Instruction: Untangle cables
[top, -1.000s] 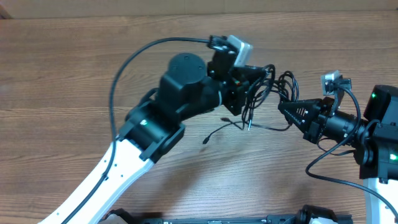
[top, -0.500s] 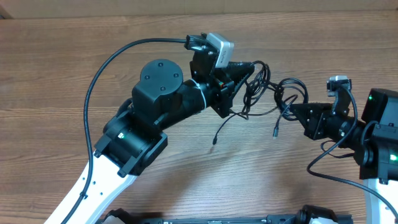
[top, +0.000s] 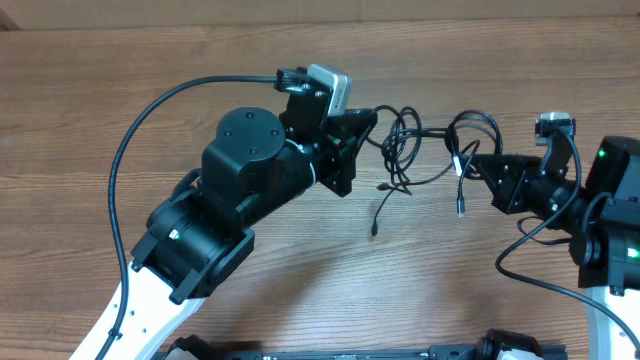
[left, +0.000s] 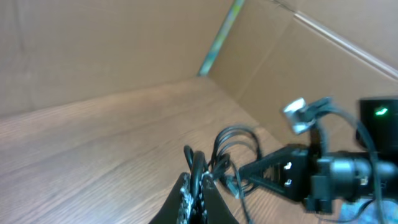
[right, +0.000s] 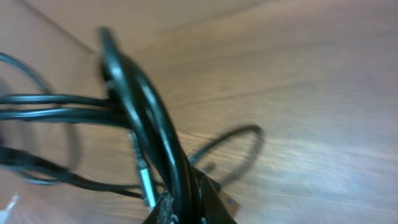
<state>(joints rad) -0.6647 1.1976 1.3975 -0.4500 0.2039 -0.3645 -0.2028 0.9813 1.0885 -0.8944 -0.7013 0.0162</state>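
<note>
Closest in, our right gripper (right: 186, 202) is pinched shut on a loop of the cables (right: 142, 109). Beyond it the tangle stretches above the wooden table (right: 311, 74), plugs dangling, to our left gripper (left: 196, 186), likewise clamped on a strand. If we pull wider, we judge the knot may cinch tighter, or a thin cord may slip from either pinch.

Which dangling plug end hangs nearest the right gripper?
The plug end hanging straight down just beside the right gripper. The other two loose ends dangle farther left in the overhead view, under the tangle.
</note>
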